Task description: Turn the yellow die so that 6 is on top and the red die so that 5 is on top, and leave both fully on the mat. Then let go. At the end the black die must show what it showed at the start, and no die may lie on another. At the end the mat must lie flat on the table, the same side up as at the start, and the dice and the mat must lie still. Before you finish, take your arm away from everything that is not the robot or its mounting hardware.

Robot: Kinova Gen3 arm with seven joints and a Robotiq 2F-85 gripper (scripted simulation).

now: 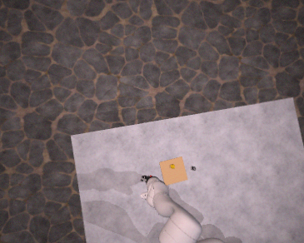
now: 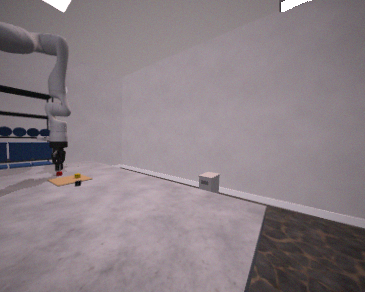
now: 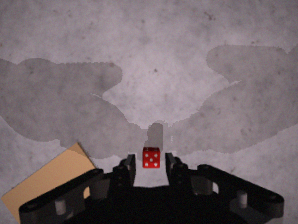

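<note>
The red die (image 3: 151, 157) (image 2: 59, 173) lies on the grey table, just off the left side of the orange mat (image 1: 178, 177) (image 2: 63, 181) (image 3: 45, 185). Its face towards the wrist camera shows five pips. My gripper (image 3: 150, 162) (image 1: 147, 178) (image 2: 59, 167) points straight down with its fingers partly open on either side of the red die, with a gap on each side. The yellow die (image 1: 172, 166) (image 2: 77, 175) sits on the mat. The black die (image 1: 193, 168) (image 2: 78, 183) lies on the table right of the mat.
The grey table top (image 1: 240, 166) ends at the left and far edges, with stone floor (image 1: 73, 62) beyond. My arm (image 1: 173, 212) comes in from the near side. A small white box (image 2: 209, 181) stands by the far wall.
</note>
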